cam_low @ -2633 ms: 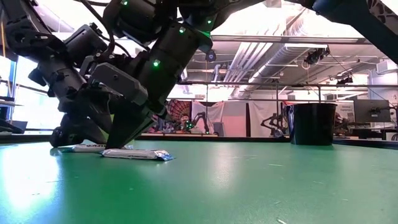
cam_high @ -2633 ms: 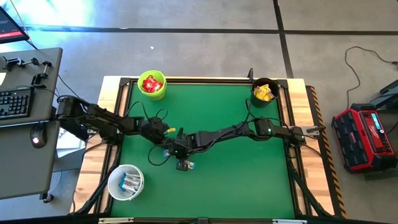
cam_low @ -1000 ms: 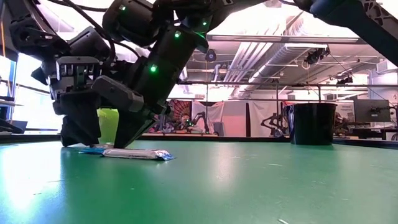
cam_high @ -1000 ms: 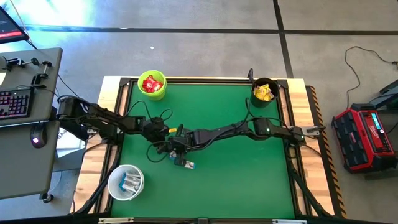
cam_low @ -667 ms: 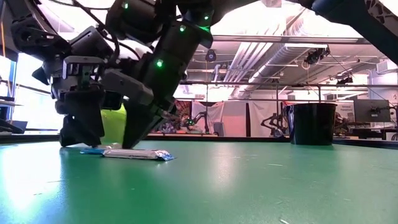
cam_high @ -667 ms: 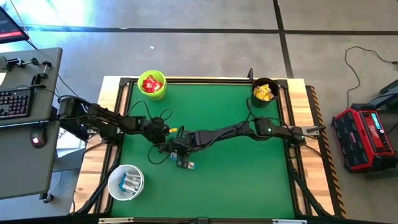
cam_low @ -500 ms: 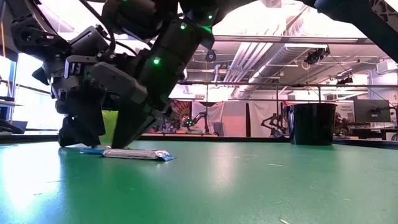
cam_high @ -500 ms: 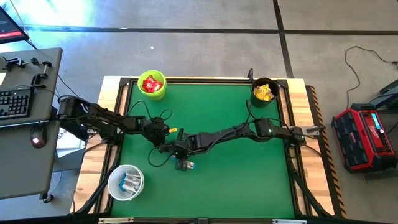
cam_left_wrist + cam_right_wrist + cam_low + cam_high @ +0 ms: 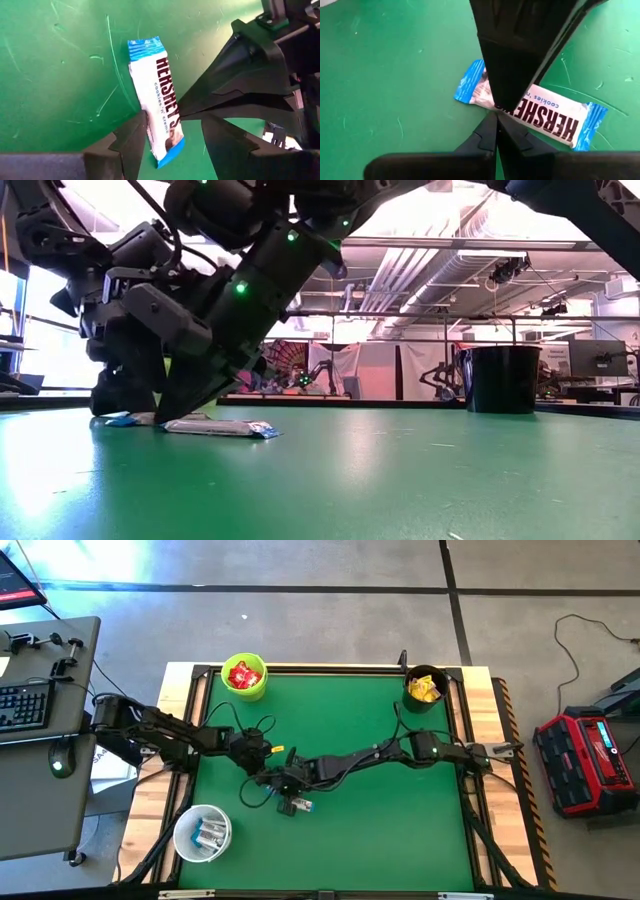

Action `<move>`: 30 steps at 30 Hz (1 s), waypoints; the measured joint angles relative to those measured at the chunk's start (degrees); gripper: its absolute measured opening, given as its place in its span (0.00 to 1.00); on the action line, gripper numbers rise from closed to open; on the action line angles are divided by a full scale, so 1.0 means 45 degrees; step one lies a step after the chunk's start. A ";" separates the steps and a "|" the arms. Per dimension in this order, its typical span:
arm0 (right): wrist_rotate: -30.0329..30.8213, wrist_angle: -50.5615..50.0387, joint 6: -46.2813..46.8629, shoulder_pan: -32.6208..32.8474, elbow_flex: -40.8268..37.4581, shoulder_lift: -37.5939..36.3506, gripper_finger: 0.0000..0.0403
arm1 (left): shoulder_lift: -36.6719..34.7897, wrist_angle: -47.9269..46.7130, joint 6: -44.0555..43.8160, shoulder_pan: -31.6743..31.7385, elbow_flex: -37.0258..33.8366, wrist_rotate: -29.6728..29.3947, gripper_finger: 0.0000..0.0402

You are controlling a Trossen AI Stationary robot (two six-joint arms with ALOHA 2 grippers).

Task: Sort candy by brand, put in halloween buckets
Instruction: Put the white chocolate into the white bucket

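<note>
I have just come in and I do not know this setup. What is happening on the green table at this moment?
Two dark robot arms meet near the middle of the green table over a slim white-and-blue candy bar. The right gripper, shut, presses its tips on the bar. The left gripper stands open around one end of it. The lime green bucket holds red packets, the black bucket yellow packets, and the white bucket similar bars.

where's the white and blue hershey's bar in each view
High view: the white-and-blue bar lies mid-table, at both arms' tips.
Low view: bar flat on the mat at left, under the arms.
Left wrist view: bar at centre, between that arm's open fingers.
Right wrist view: bar right of centre.
Shared landmark: the green mat.
</note>
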 joint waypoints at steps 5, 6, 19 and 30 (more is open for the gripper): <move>-0.0080 0.0383 0.0025 -0.0096 -0.0386 -0.0043 0.00 | 0.0000 0.0157 -0.0059 -0.0005 0.0005 -0.0027 0.46; -0.0068 0.0506 0.0032 -0.0100 -0.0495 -0.0057 0.00 | -0.0006 0.0165 -0.0027 -0.0005 0.0005 -0.0011 0.46; 0.0016 0.0093 0.0201 0.0087 -0.0612 -0.0053 0.00 | -0.0811 -0.0026 0.0437 0.0000 -0.0064 0.0298 0.42; -0.0023 0.0072 0.0513 0.0133 -0.0632 -0.0039 0.00 | -0.1365 -0.0102 0.0425 0.0010 -0.0024 0.0547 0.42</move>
